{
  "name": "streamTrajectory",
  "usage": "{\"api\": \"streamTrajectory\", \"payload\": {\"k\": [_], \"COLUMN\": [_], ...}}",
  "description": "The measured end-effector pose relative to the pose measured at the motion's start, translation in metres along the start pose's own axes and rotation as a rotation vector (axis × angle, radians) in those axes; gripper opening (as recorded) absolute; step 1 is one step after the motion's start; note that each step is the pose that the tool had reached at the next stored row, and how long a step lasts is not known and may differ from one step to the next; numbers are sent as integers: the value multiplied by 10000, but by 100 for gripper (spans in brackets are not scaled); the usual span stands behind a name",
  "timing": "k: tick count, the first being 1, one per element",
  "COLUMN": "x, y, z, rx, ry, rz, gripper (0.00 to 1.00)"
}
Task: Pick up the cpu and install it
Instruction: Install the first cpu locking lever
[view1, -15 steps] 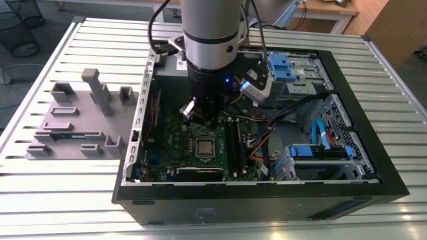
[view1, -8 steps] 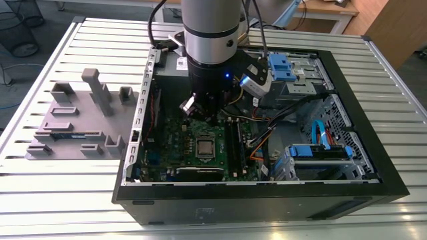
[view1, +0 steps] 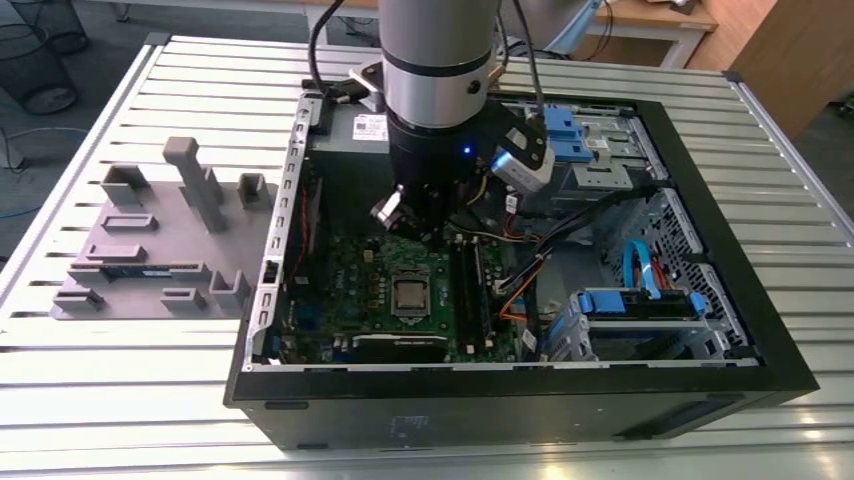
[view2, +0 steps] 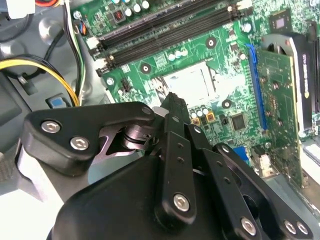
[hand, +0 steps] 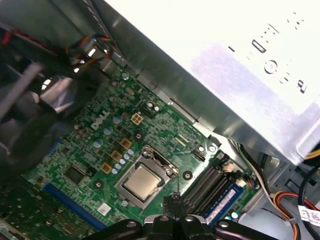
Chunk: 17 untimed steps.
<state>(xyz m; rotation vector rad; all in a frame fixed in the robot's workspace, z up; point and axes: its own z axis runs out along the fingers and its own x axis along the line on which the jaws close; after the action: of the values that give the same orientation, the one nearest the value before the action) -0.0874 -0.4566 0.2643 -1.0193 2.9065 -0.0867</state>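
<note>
We find the cpu (hand: 142, 182) seated in its motherboard socket (hand: 146, 179), just below the gripper (view2: 172, 107), whose fingertips are pinched together on nothing, so the chip lies flat, framed.

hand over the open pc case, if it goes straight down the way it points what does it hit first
Most likely the green board, right beside the chip seated in its metal socket frame. The hand hangs just off the frame's corner, though depth is hard to judge.
</note>
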Motion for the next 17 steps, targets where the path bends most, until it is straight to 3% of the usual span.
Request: {"api": "streamTrajectory", "payload": {"k": [7, 11, 17], "x": [-44, -69, -81], "y": [-13, 20, 44], "z": [22, 43, 126], "rx": [-1, 2, 8], "ry": [0, 6, 18], "rz": [18, 70, 255], "gripper": [11, 11, 11]}}
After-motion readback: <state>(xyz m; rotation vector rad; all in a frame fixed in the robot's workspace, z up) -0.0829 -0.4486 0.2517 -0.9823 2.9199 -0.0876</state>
